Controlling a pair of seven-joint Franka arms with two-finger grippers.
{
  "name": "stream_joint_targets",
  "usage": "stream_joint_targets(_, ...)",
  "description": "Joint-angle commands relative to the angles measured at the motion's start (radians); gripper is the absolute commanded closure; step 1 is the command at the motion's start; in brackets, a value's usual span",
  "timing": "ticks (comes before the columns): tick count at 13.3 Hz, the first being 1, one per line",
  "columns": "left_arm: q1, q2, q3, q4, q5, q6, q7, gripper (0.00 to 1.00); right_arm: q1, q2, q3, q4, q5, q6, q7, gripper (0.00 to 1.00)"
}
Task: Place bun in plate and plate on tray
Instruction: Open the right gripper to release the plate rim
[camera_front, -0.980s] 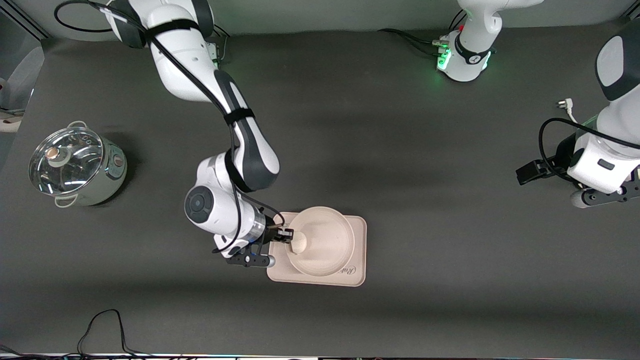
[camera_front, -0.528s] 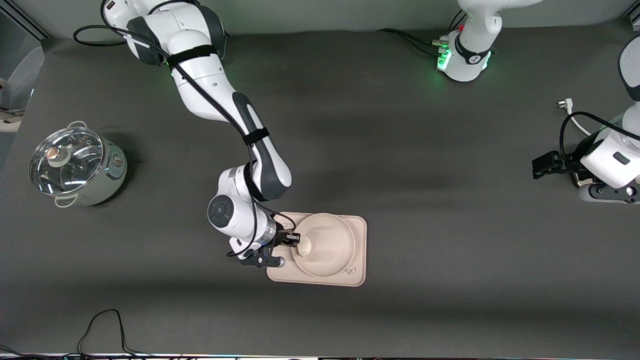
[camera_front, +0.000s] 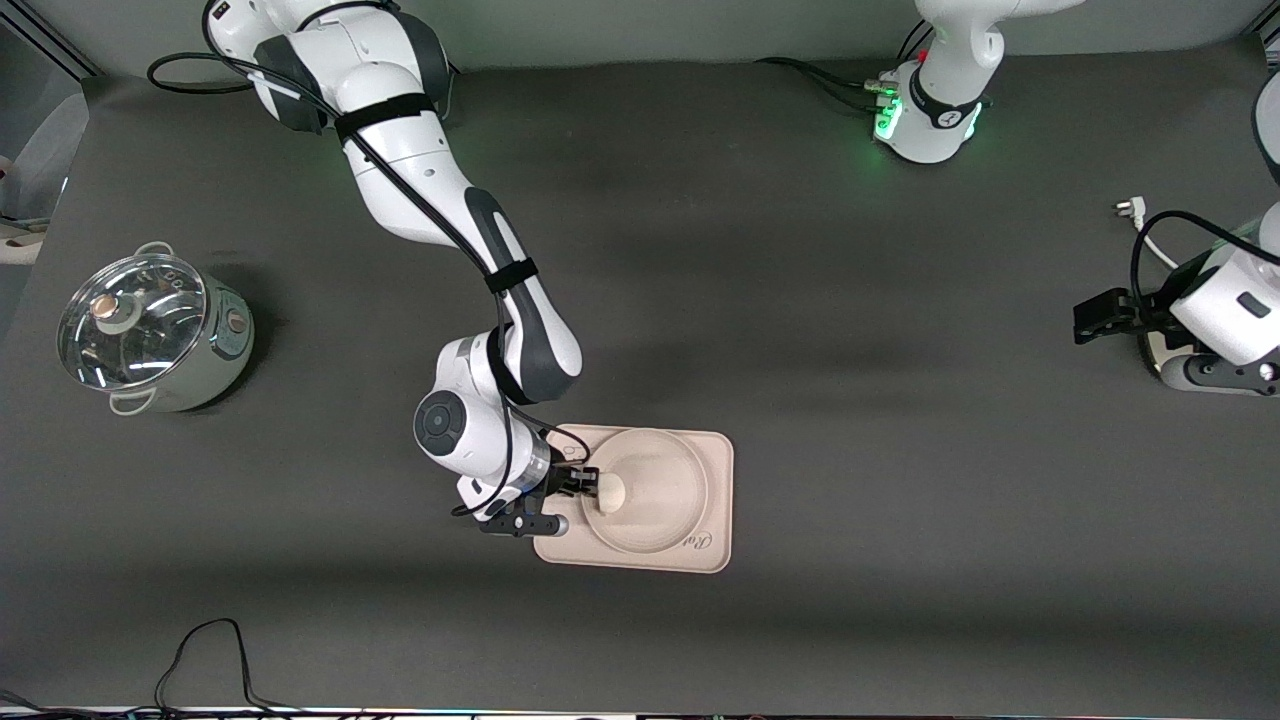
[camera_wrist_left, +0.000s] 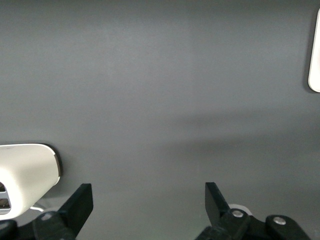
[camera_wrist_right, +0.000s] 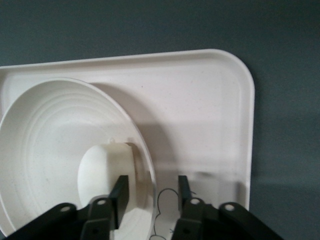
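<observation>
The cream-beige plate (camera_front: 665, 490) lies on the cream-pink tray (camera_front: 715, 480), with the small cream-white bun (camera_front: 612, 491) in it near the rim toward the right arm's end. My right gripper (camera_front: 588, 487) is low at that rim and open. In the right wrist view the plate (camera_wrist_right: 50, 130) has its rim between my right gripper's (camera_wrist_right: 152, 182) jaws with a gap on each side. One fingertip (camera_wrist_right: 122, 187) is inside beside the bun (camera_wrist_right: 102, 170), the other over the tray (camera_wrist_right: 200, 115). My left gripper (camera_front: 1095, 318) is open and empty, waiting at the left arm's end (camera_wrist_left: 148, 195).
A cream-white pot with a glass lid (camera_front: 150, 330) stands at the right arm's end. A black cable (camera_front: 210, 650) lies near the front edge. A white plug and cord (camera_front: 1128, 209) lie by the left arm. A white appliance corner (camera_wrist_left: 25, 175) shows under the left wrist.
The right gripper has lowered the raised, tilted plate with the bun until it lies flat on the tray. The left arm has drawn back toward its end of the table.
</observation>
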Motion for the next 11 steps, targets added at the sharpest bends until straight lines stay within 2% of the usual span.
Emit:
stream_joint_targets(1,0.012,-0.013,-0.002,0.004,0.004,-0.02,0.021,0.0,-0.005,-0.06,-0.01,-0.015,0.017,-0.053,-0.037,0.0)
stream_joint_targets(3,0.012,-0.01,-0.002,0.004,-0.001,-0.02,0.024,0.0,-0.003,-0.121,-0.048,-0.035,-0.013,-0.137,-0.054,0.0)
stream_joint_targets(5,0.013,-0.01,-0.002,0.002,-0.01,-0.02,0.024,0.0,0.007,-0.228,-0.067,-0.129,-0.064,-0.18,-0.072,0.0)
stream_joint_targets(9,0.012,-0.011,-0.002,-0.001,-0.013,-0.032,0.024,0.0,0.029,-0.527,-0.067,-0.418,-0.272,-0.185,-0.066,0.0)
stream_joint_targets(11,0.013,-0.01,-0.002,0.001,-0.013,-0.035,0.026,0.0,0.027,-0.676,-0.068,-0.51,-0.403,-0.254,-0.059,0.0)
